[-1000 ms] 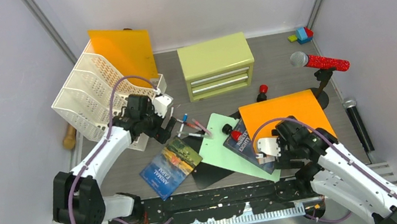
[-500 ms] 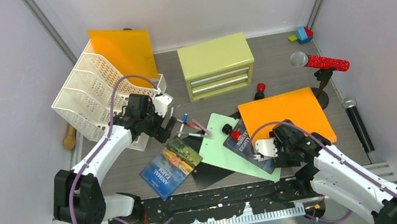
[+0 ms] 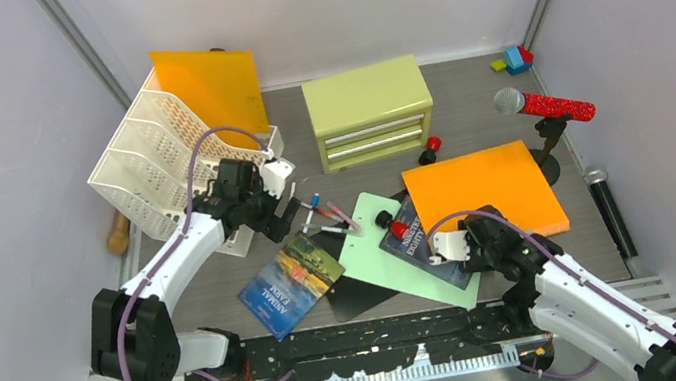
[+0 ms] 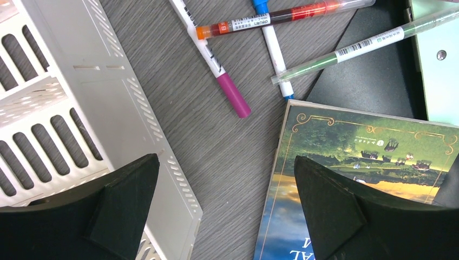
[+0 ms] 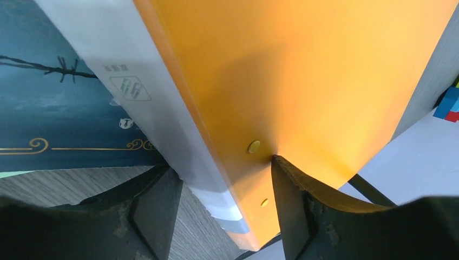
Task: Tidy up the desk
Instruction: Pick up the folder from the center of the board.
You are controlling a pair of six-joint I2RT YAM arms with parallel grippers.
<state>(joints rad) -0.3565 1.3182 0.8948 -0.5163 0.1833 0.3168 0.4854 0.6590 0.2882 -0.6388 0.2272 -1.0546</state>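
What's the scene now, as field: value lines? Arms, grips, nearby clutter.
left gripper: open, empty, above dark wood-grain desk between white perforated file tray and landscape-cover book
right gripper: jaws astride near corner of flat orange plastic folder; firm grip unclear
loose: coloured pens on desk beside book
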